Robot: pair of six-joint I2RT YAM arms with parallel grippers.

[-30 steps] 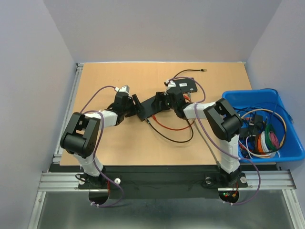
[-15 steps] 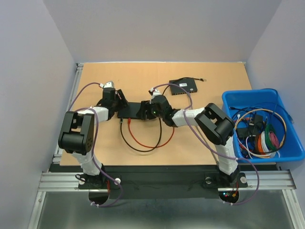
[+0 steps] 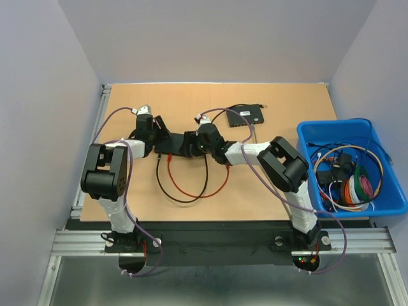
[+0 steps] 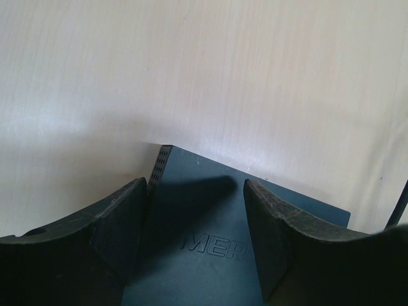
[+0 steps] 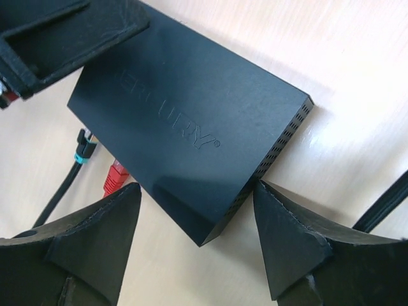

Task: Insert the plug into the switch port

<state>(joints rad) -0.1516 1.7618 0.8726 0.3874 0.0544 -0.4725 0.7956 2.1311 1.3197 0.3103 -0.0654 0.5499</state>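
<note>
A flat black switch [image 3: 174, 144] lies on the wooden table between my two grippers. The left gripper [image 3: 163, 139] stands open over its left end. In the left wrist view [image 4: 196, 185] the lettered top of the switch [image 4: 204, 223] fills the gap between the fingers. My right gripper [image 5: 197, 186] is open and straddles a near corner of the switch [image 5: 185, 108] without clamping it. A red plug [image 5: 115, 178] and a black plug with a teal band [image 5: 85, 150] meet the switch's long side. How deep they sit is hidden.
Red cable [image 3: 191, 193] and black cable [image 3: 171, 195] loop toward the near edge. A second black switch [image 3: 245, 115] lies at the back right, with a thin cable's loose end [image 3: 265, 106] beside it. A blue bin [image 3: 335, 125] of coiled cables stands at the right edge.
Both grippers and the switch between them have moved left across the table, the red and black cables trailing along. The right gripper has come away from the second switch.
</note>
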